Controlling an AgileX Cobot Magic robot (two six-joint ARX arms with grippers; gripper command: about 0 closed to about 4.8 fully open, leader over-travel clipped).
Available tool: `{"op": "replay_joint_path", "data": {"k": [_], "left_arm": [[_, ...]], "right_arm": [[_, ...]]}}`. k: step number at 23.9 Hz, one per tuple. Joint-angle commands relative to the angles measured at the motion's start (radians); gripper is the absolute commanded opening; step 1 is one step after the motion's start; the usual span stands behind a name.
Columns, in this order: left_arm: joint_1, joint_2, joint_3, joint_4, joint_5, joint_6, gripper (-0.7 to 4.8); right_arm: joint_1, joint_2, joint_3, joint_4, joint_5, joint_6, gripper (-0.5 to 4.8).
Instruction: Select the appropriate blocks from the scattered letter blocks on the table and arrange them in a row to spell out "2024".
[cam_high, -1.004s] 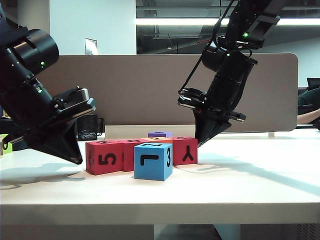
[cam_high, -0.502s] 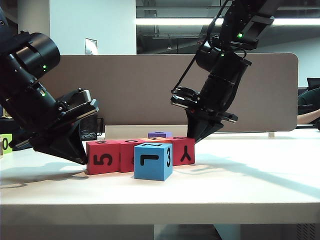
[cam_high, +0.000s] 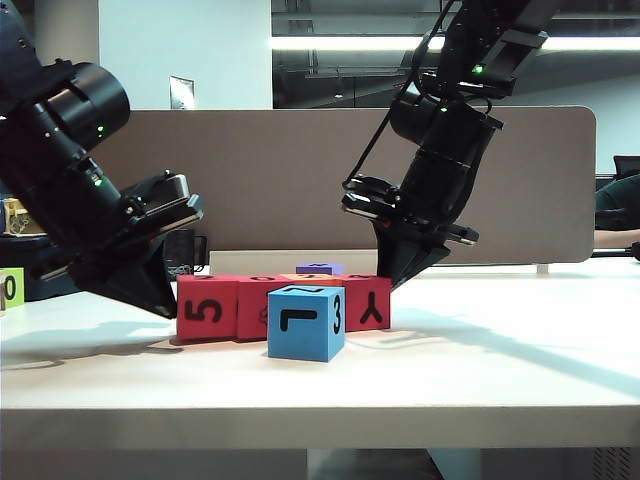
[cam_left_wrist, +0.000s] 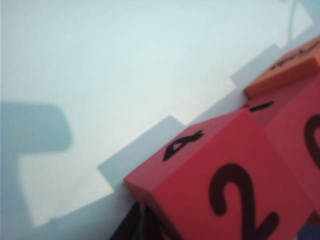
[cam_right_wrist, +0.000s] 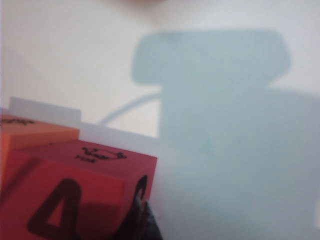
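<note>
On the tabletop (cam_high: 520, 370): a row of red and orange blocks stands mid-table, with a blue block (cam_high: 306, 322) just in front of it.
Left tool (cam_high: 165, 305): closed to a point, holding nothing; its tip sits against the outer side of the 5 block (cam_high: 207, 309), low down near the tabletop.
Right tool (cam_high: 397, 281): closed too, holding nothing; its tip is at the upper far corner of the Y block (cam_high: 368, 302), at the other end of the row.
Row: 5 block, a middle red block (cam_high: 254, 306), an orange block, then the Y block, side by side and touching.
Left wrist view: the 5 block (cam_left_wrist: 220, 185) shows a 2 and a 4 on its other faces; the tool's dark tip (cam_left_wrist: 135, 227) peeks out under its corner.
Right wrist view: the Y block (cam_right_wrist: 75, 195) shows a 4 and a small drawing; the dark tip (cam_right_wrist: 141, 220) meets its corner.
Hidden: the blue block covers much of the middle red block's front, so its mark can't be read.
Hard to make out: a purple block (cam_high: 320, 268) farther back shows only its top; both wrist views are blurred and cut the blocks off.
</note>
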Motion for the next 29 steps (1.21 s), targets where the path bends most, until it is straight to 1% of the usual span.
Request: {"op": "replay_joint_path", "data": {"k": [1,4,8,18,22,25,29], "left_arm": [[-0.005,0.018,0.028,0.015,0.032,0.012,-0.06],[-0.005,0.047,0.032,0.01,0.034,0.016,-0.06],[-0.005,0.077,0.033,0.012,0.034,0.046,-0.06],[-0.005,0.102,0.036,0.06,0.031,0.049,-0.06],[-0.005,0.151,0.137,-0.043,0.032,0.089,-0.06],[-0.005,0.182,0.197,-0.094,0.037,0.108,-0.06],[-0.005,0.193,0.232,-0.102,0.038,0.114,-0.06]], "right_arm": [[0.01,-0.002,0.002,-0.037,-0.031,0.0,-0.03],[0.01,-0.002,0.002,-0.047,-0.031,0.0,-0.04],[0.01,-0.002,0.002,-0.048,-0.031,0.0,-0.03],[0.01,-0.003,0.002,-0.061,-0.03,0.0,-0.03],[0.01,-0.003,0.002,-0.076,-0.031,0.0,-0.03],[0.01,-0.003,0.002,-0.079,-0.031,0.004,-0.03],[0.01,-0.003,0.002,-0.081,-0.03,0.005,-0.03]]}}
